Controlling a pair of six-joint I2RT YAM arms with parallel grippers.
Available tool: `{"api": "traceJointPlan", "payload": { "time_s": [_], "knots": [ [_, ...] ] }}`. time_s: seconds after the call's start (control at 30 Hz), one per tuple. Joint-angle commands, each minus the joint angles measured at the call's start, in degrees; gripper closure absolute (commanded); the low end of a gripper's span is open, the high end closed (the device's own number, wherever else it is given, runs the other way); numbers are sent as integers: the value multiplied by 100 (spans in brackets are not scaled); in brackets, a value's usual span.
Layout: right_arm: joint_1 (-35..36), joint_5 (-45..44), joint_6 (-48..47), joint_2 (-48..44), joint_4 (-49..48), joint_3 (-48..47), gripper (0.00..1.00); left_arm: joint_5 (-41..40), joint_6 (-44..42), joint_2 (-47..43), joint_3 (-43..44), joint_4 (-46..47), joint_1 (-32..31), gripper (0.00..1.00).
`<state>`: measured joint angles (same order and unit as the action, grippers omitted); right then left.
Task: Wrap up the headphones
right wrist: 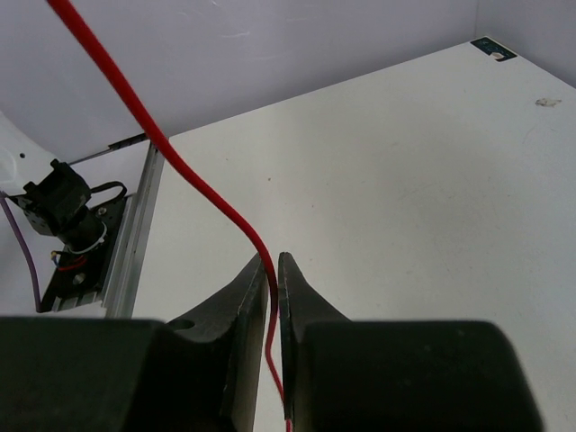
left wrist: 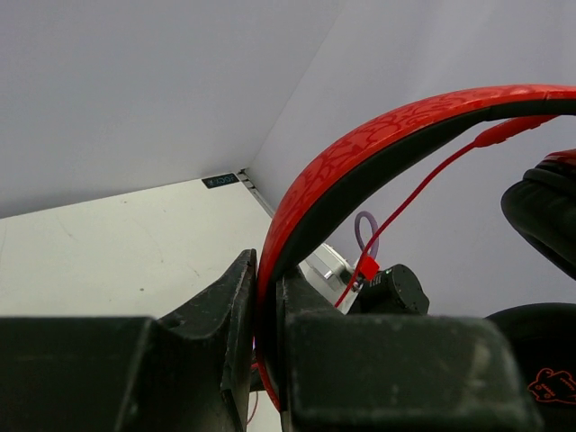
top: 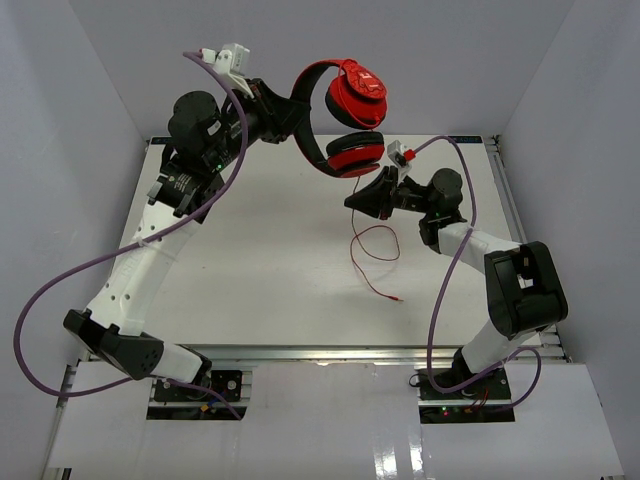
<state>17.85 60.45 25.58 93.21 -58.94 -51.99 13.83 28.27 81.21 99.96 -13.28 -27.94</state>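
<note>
Left gripper [top: 287, 112]: jaws clamped on the headband [top: 303, 135] of the headphones [top: 345, 120]. The left wrist view confirms this, with the red-and-black band [left wrist: 360, 148] seated in the slot between the two fingers [left wrist: 225, 315].

Headphones: held aloft over the far part of the table [top: 250, 260], well clear of its surface. The band arcs from the grip towards the right. Both ear cups hang at its right end, one [top: 357, 95] above the other [top: 357, 153], red shells with black pads.

Cable [top: 352, 250]: thin, red, dropping from the lower cup. It passes through the right gripper [top: 362, 197], which sits just below the cups. Beneath that gripper it hangs slack, forms one loose loop and trails across the table. Its free end [top: 397, 298] lies on the surface.

Right gripper: in the right wrist view [right wrist: 274, 265] the jaws are drawn close together on the cable [right wrist: 180, 162], which runs down through the narrow slot between them. How tightly they pinch it cannot be determined.

Surroundings: a white tabletop enclosed by plain grey walls [top: 90, 100] on three sides. A purple cable [top: 60, 290] loops off the left arm.
</note>
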Motion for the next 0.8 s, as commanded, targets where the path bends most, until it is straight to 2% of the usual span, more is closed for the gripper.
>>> {"api": "traceJointPlan", "payload": {
  "time_s": [0.0,0.1,0.2,0.37,0.57,0.63,0.7,0.77],
  "knots": [
    [94,148,314,5,-663,-67,78,-154,483,-153,-20,587,-9,100],
    [153,206,540,61,-963,-107,58,-253,634,-184,-106,765,-9,100],
    [251,241,582,149,-1044,-223,45,-275,791,-182,-135,875,-9,100],
    [530,302,735,427,-1332,-262,40,-516,924,-189,-44,880,-16,100],
    [738,399,682,311,-1637,374,39,-1770,839,-178,330,765,39,100],
    [746,415,492,151,-1524,602,39,-2026,847,-82,498,704,119,100],
    [817,314,-120,-233,-565,1032,39,-2490,988,101,694,736,303,100],
    [882,198,-725,-533,-127,1124,39,-2687,1105,192,618,835,527,100]
  ]
}}
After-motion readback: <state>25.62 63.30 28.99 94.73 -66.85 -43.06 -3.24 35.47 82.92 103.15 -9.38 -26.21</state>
